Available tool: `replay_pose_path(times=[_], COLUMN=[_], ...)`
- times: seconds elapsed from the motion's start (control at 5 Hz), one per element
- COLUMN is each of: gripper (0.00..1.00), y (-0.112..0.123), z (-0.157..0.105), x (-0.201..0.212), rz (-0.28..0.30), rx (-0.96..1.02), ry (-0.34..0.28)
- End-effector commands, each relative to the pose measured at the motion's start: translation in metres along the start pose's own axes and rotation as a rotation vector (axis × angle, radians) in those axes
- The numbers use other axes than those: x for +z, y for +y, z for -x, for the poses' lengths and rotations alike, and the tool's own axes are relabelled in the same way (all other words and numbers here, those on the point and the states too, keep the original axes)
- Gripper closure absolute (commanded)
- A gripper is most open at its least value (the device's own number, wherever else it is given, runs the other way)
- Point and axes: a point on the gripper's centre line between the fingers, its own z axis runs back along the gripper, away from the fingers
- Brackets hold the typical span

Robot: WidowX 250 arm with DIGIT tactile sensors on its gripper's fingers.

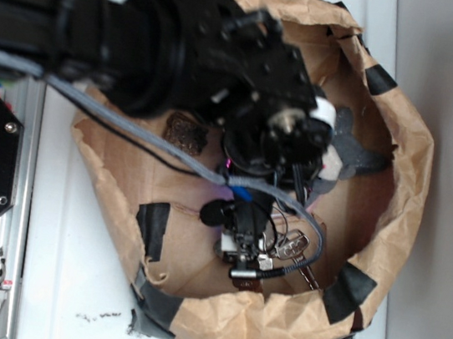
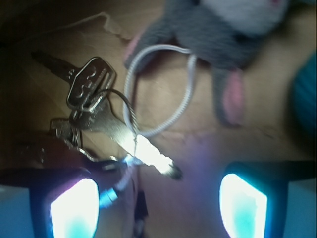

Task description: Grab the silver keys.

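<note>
The silver keys (image 2: 96,106) lie on brown paper at the left of the wrist view, several shiny keys on metal rings with a dark brown tab beside them. One bright key blade points down-right and ends just above the gap between my fingers. My gripper (image 2: 158,208) is open, its lit pads (image 2: 74,208) wide apart, nothing held between them. In the exterior view the gripper (image 1: 249,261) is low inside the paper-lined basin, with the keys (image 1: 292,246) right beside it.
A thin white ring (image 2: 188,94) lies just beyond the keys, against a grey plush donkey (image 2: 223,34). A teal object (image 2: 306,99) sits at the right edge. The crumpled brown paper wall (image 1: 408,170) with black tape patches rings the work area. A dark patterned piece (image 1: 185,132) lies left of the middle.
</note>
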Motion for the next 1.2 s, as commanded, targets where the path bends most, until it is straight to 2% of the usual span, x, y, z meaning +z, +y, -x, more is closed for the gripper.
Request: replay_pose_path(times=[0.0,0.4,1.0], gripper=[0.0,0.0,0.0], y=[-0.011,-0.021,-0.018], z=[-0.013,-0.02,-0.016], x=[0.006,0.018,0.002], rz=[-0.015,0.064,0.012], rx=[-0.041,-0.008,-0.038], ry=[-0.061,-0.036,-0.045])
